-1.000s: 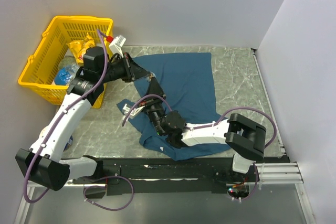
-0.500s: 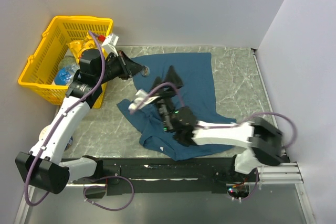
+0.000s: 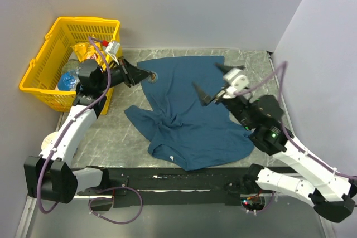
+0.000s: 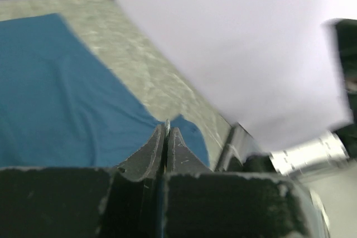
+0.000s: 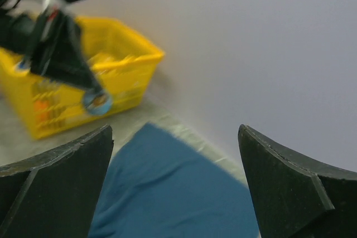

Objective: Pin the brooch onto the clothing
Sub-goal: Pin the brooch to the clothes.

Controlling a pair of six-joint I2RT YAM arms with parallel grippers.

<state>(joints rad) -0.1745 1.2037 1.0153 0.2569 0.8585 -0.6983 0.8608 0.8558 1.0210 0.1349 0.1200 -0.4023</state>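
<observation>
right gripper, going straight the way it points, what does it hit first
The right gripper would probably meet the back wall beside the basket. Depth unclear.

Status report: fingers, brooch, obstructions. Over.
Left fingers shut on the brooch, at the far left edge of the clothing. Right fingers wide open, empty, above the clothing. Nothing blocking.

High at the near side, the top camera looks down on the whole table (image 3: 251, 68). The left wrist camera looks across from high above the T-shirt (image 4: 56, 98); the right wrist one faces the yellow basket (image 5: 125, 73). All three catch the T-shirt
</observation>
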